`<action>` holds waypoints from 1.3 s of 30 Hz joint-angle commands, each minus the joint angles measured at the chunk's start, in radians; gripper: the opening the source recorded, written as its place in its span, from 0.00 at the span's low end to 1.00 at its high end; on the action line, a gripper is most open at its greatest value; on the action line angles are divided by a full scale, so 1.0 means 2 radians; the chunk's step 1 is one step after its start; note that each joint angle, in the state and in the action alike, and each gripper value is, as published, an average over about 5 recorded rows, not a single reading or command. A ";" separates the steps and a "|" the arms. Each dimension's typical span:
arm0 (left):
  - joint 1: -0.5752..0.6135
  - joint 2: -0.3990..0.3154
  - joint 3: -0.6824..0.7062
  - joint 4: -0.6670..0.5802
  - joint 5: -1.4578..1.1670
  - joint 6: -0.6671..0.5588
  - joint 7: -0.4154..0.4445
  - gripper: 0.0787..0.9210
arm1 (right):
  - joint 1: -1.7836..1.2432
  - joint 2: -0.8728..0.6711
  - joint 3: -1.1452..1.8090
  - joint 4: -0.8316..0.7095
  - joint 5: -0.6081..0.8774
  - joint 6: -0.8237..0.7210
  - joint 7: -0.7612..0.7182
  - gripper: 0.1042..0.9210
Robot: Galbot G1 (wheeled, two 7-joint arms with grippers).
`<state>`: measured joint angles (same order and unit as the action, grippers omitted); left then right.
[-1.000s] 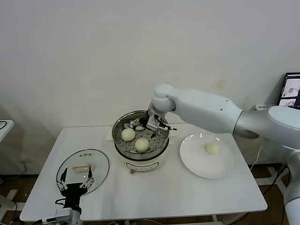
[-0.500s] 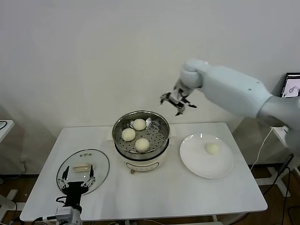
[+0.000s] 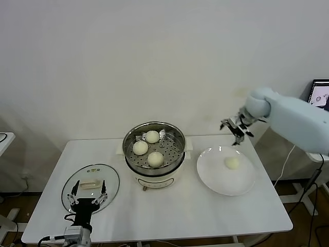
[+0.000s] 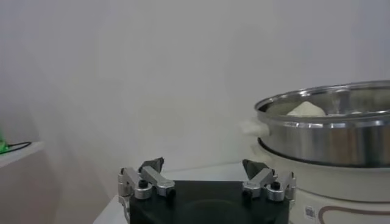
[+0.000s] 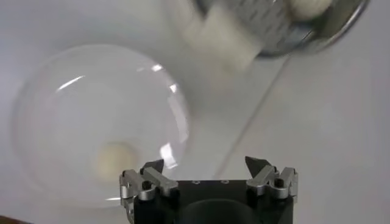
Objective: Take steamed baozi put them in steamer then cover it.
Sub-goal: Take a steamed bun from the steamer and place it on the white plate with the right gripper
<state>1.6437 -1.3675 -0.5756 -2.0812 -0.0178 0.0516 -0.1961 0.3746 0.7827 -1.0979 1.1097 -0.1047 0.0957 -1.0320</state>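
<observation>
Head view: on a white table (image 3: 169, 216), a round shiny stainless-steel steamer (image 3: 154, 153) already holds three creamy-white steamed baozi (image 3: 140, 147) on its perforated tray. To its right, a flat white plate (image 3: 216, 177) carries the fourth bun (image 3: 232, 163). The right gripper (image 3: 234, 128) hangs in the air above the plate's far edge, fingers spread and empty. Near the table's front left, the left gripper (image 3: 87, 199) rests idle with fingers apart over the clear glass cover (image 3: 90, 187) with its whitish bar handle.

Left wrist view: the open left fingers (image 4: 149, 176) frame mostly blank background, the steamer's steel wall off to the right.

Right wrist view: the open fingers look down on the plate, the last bun lying off toward one fingertip.

To do this step well, the gripper should centre over the bun, descend straight, and close gently so the soft dough is not crushed.
</observation>
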 commanded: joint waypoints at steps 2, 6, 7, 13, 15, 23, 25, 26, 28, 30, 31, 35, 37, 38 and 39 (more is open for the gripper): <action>0.004 -0.004 0.000 0.003 0.006 -0.002 0.000 0.88 | -0.114 -0.035 0.096 -0.035 -0.049 -0.028 0.006 0.88; 0.007 -0.006 -0.002 0.004 0.007 -0.003 0.000 0.88 | -0.126 -0.022 0.103 -0.048 -0.062 -0.025 -0.002 0.88; 0.008 -0.007 -0.003 0.004 0.008 -0.003 0.000 0.88 | -0.128 -0.019 0.103 -0.050 -0.065 -0.023 -0.005 0.88; 0.010 -0.009 -0.004 0.004 0.009 -0.004 0.000 0.88 | -0.141 -0.001 0.116 -0.076 -0.080 -0.012 -0.012 0.88; 0.010 -0.009 -0.005 0.005 0.009 -0.004 0.000 0.88 | -0.148 0.008 0.124 -0.089 -0.090 -0.007 -0.010 0.88; 0.011 -0.009 -0.006 0.007 0.009 -0.004 0.001 0.88 | -0.176 0.043 0.158 -0.133 -0.117 0.003 0.007 0.88; 0.011 -0.009 -0.007 0.007 0.009 -0.004 0.001 0.88 | -0.179 0.049 0.162 -0.140 -0.119 0.005 0.008 0.88; 0.011 -0.009 -0.007 0.008 0.009 -0.004 0.001 0.88 | -0.180 0.051 0.163 -0.142 -0.120 0.005 0.008 0.88; 0.011 -0.010 -0.007 0.009 0.009 -0.004 0.001 0.88 | -0.179 0.055 0.164 -0.146 -0.121 0.006 0.008 0.88; 0.011 -0.011 -0.007 0.010 0.009 -0.004 0.001 0.88 | -0.179 0.058 0.165 -0.150 -0.121 0.008 0.009 0.88; 0.011 -0.011 -0.007 0.010 0.010 -0.004 0.001 0.88 | -0.179 0.060 0.167 -0.153 -0.121 0.009 0.010 0.88; 0.011 -0.012 -0.007 0.011 0.011 -0.005 0.001 0.88 | -0.180 0.068 0.172 -0.163 -0.121 0.012 0.015 0.88; 0.011 -0.012 -0.007 0.011 0.011 -0.005 0.001 0.88 | -0.181 0.071 0.174 -0.165 -0.122 0.012 0.017 0.88; 0.011 -0.012 -0.007 0.011 0.011 -0.006 0.001 0.88 | -0.182 0.073 0.175 -0.167 -0.123 0.013 0.018 0.88; 0.012 -0.012 -0.007 0.011 0.011 -0.006 0.001 0.88 | -0.182 0.074 0.177 -0.169 -0.125 0.013 0.019 0.88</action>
<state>1.6656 -1.3914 -0.5893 -2.0584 0.0037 0.0411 -0.1950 0.0296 0.8977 -0.7729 0.8186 -0.3329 0.1156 -1.0049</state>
